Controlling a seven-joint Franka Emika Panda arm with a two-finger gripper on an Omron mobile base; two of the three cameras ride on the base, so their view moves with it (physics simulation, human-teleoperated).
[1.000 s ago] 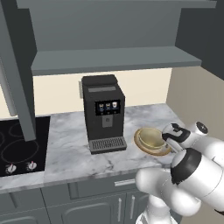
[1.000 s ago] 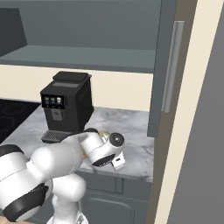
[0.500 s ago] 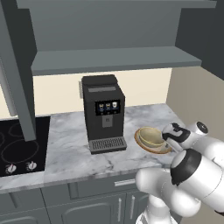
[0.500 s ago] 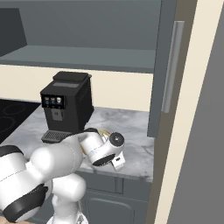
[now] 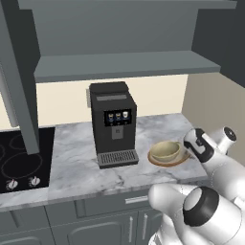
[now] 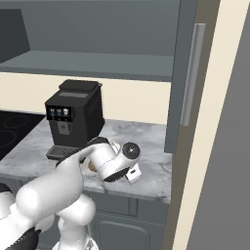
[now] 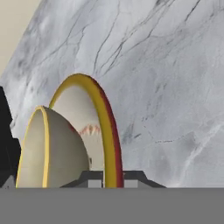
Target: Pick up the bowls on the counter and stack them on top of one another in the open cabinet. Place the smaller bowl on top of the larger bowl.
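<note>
The small bowl (image 5: pixel 166 150) sits inside the big bowl (image 5: pixel 167 160) on the worktop (image 5: pixel 76 162), just right of the coffee machine (image 5: pixel 112 123) and near the front edge. The hand (image 7: pixel 106 178) reaches in from the right at the big bowl's near rim, and in the hand view its fingers (image 7: pixel 90 177) stand either side of that yellow-red rim, drawn together and clamped on the big bowl. My worry is a thin rim pinch with a loose bowl riding inside: tilt the lift and the small bowl could slide out, or the big one could pivot in the grip and drop onto the marble. The cabinet (image 5: pixel 124 67) shelf is high above, so the rise is long and the coffee machine stands close to the path. The fingertips themselves are mostly cut off low in the hand view, and the arm's body covers the grip from the right base view, so how deep the bite goes is hard to judge.
</note>
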